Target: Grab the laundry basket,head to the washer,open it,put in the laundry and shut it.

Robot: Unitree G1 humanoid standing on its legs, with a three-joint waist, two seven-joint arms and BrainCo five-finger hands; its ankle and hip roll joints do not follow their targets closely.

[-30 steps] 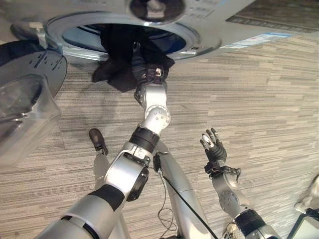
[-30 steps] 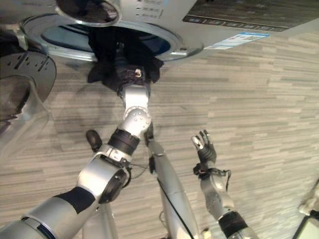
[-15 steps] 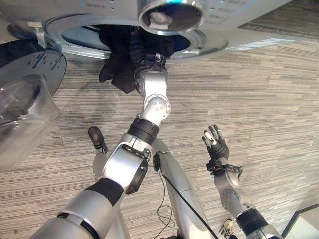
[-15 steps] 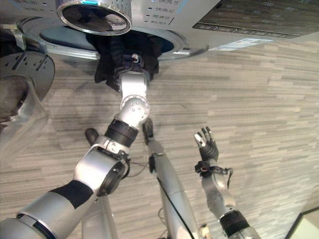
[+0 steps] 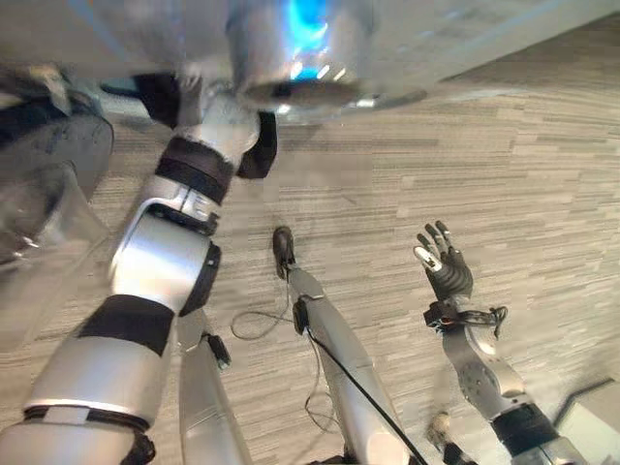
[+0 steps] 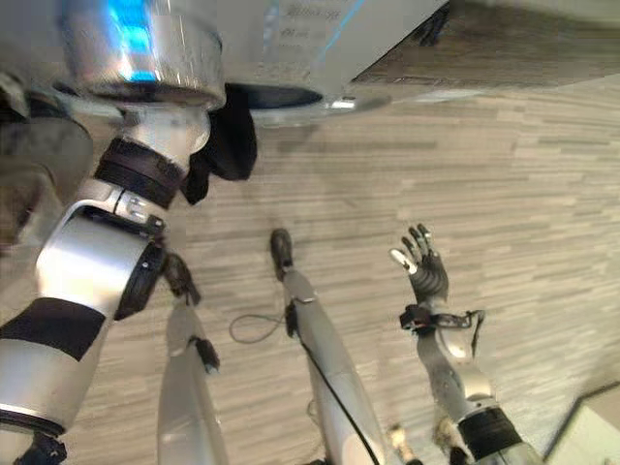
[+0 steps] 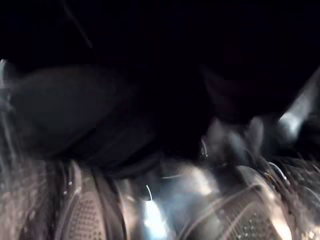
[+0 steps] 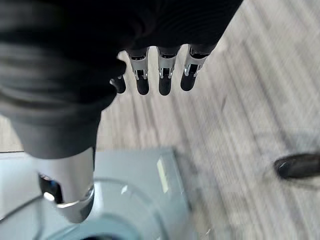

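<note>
The washer (image 5: 455, 44) spans the top of the eye views, its round opening (image 6: 276, 97) under the control knob (image 5: 302, 58). My left arm reaches into that opening past the wrist, so the hand is hidden inside. A fold of dark laundry (image 6: 231, 145) hangs over the opening's rim beside the arm. In the left wrist view, dark cloth (image 7: 150, 100) lies against the drum's perforated metal wall (image 7: 240, 210). My right hand (image 5: 446, 273) is held up over the floor away from the washer, fingers (image 8: 160, 75) straight and holding nothing.
The washer's round door (image 5: 44, 203) with its clear bowl stands swung open at the left. A pale box corner (image 5: 593, 426) shows at the lower right. Striped wood-look floor (image 5: 504, 174) stretches to the right.
The camera has shifted down and closer to the washer. My left arm has gone deeper into the drum, taking most of the dark cloth inside. The right hand stays raised and open.
</note>
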